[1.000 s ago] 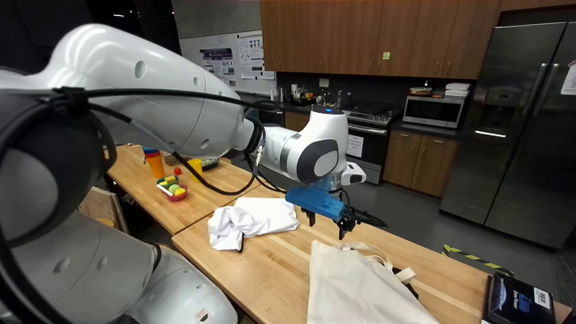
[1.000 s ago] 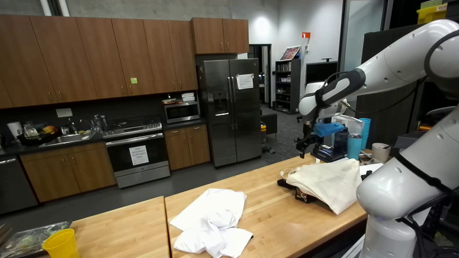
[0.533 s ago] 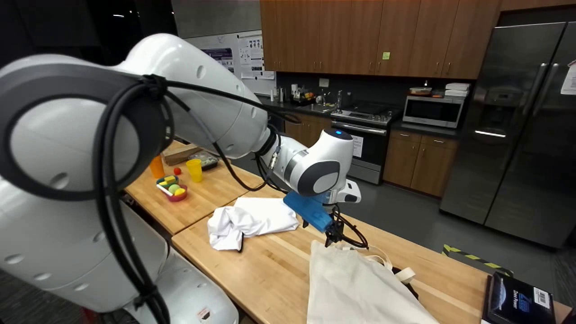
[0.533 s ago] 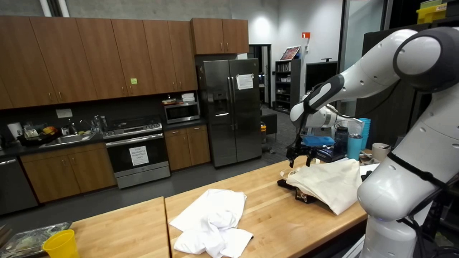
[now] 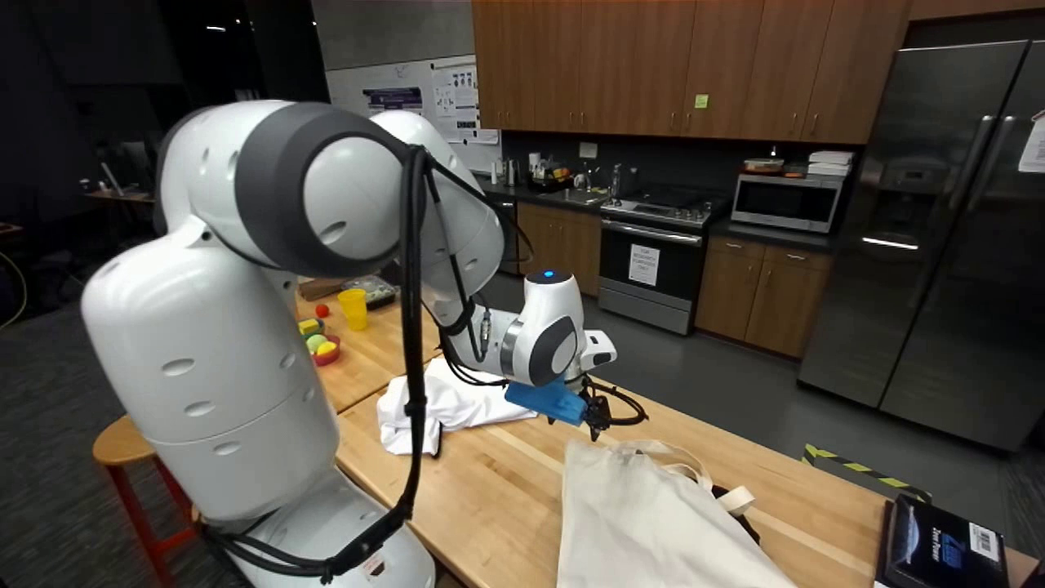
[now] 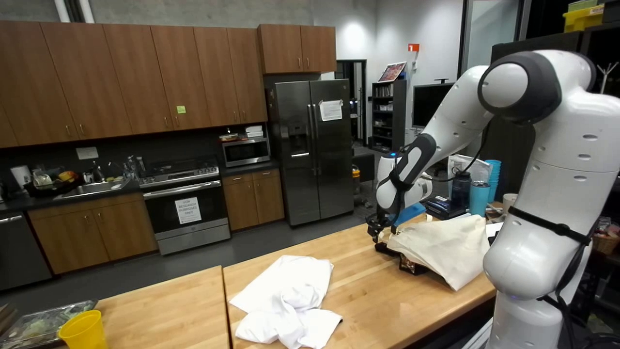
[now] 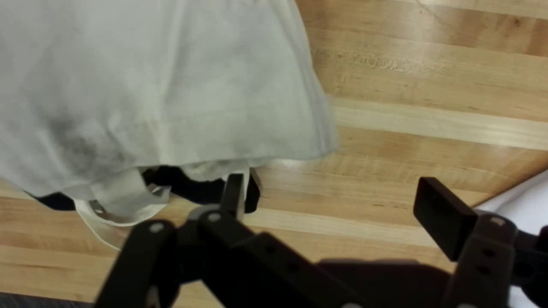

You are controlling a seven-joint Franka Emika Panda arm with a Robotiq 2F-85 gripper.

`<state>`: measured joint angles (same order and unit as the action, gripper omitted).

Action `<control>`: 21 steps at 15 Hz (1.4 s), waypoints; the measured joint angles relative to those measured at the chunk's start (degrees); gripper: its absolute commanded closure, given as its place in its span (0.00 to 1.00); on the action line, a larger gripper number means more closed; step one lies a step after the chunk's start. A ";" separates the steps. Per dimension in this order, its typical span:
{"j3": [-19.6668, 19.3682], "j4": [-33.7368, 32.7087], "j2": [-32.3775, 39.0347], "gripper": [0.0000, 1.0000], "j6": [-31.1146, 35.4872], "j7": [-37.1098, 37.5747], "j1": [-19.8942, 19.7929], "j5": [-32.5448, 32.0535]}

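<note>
one round wooden stool (image 5: 122,439) with red legs stands at the left of an exterior view, beside the white arm (image 5: 212,351). next, partly behind the arm on the wooden tabletop (image 5: 498,506), come a small red ball (image 5: 322,310), a red bowl (image 5: 330,360) holding a green piece and a yellow one, a yellow cup (image 5: 354,309) and, just beside it, a dark tray (image 5: 380,296). to their right a white cloth (image 5: 469,402) lies bunched at its left end and flatter at its right.

then comes the gripper (image 7: 332,190), pointing down over the wood and carrying a blue cover (image 5: 545,400). its fingers (image 7: 443,218) stand wide apart, and the wrist view shows tabletop in the gap between them. farther back is an oven (image 5: 645,282).

a cream tote bag (image 5: 653,523) lies on the table just right of the gripper, nearest to it of all, with a handle (image 5: 739,499) sticking out at its right. in the wrist view one fingertip overlaps a dark item (image 7: 201,190) that pokes out from under the bag; i cannot tell whether they touch. beyond are a microwave (image 5: 782,202) and a tall dark fridge (image 5: 939,310). last, a black box (image 5: 939,563) with a white label sits at the table's right end.
</note>
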<state>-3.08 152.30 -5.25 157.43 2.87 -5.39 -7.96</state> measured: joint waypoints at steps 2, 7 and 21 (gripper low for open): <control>0.35 -0.34 2.87 0.32 0.00 3.08 0.00 -4.06; -0.11 -2.99 5.37 0.72 -7.50 12.82 -0.20 -12.31; -0.02 -11.40 -8.33 0.99 -30.49 5.27 1.55 10.10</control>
<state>-3.10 140.90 -13.58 126.94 8.14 -3.84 2.15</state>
